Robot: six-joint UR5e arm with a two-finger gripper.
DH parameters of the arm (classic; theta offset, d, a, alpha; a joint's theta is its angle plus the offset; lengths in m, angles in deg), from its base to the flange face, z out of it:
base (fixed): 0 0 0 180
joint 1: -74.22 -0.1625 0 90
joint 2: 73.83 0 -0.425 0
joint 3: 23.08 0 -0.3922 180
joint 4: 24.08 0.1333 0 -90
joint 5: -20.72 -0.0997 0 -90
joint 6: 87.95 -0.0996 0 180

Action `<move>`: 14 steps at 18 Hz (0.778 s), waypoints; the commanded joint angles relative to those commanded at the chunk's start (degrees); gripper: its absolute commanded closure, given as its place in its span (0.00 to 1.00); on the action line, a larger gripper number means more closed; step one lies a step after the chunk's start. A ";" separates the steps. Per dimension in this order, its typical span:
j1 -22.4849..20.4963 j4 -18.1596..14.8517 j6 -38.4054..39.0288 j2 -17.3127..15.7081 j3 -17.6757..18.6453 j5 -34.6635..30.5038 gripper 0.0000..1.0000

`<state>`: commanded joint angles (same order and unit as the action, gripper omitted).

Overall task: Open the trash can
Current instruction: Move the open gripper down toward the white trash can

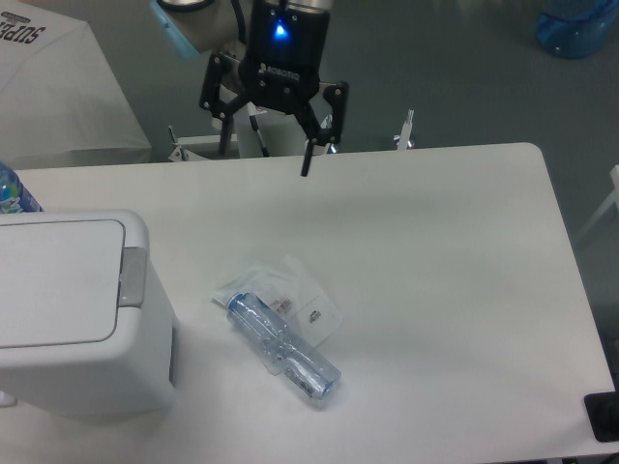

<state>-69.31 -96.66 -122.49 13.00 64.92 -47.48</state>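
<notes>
Nearest the camera, at the table's point(455, 290) front-left corner, sits the trash can point(68, 319) — one of them, big, white, boxy, its flat lid point(53, 280) down and closed. It looks like rigid, smooth plastic: probably light for its bulk, so a sideways shove could slide it rather than open it. The place to act is the small grey push-button tab point(132, 274) on the lid's right edge — a straight press down there looks like the way in, with no need to grip the slick walls.

Just beside it toward mid-table lies one clear plastic bottle point(283, 347) on its side, resting partly on one crumpled transparent wrapper point(290, 295); both sit apart from the can. A second bottle's blue-labelled top point(12, 190) peeks in behind the can at the left edge.

Farther back, over the table's far edge, hangs the gripper point(269, 153) — one, fingers spread wide, holding nothing, well apart from the tab.
</notes>
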 joint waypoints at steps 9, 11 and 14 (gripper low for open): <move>-0.09 -12.49 -15.30 4.66 -9.76 -10.87 0.00; 0.35 -12.41 -14.25 5.36 -10.21 -12.66 0.00; 2.36 -12.15 -5.67 7.91 -12.83 -12.92 0.00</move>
<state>-66.94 -108.81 -128.16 20.90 52.08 -60.40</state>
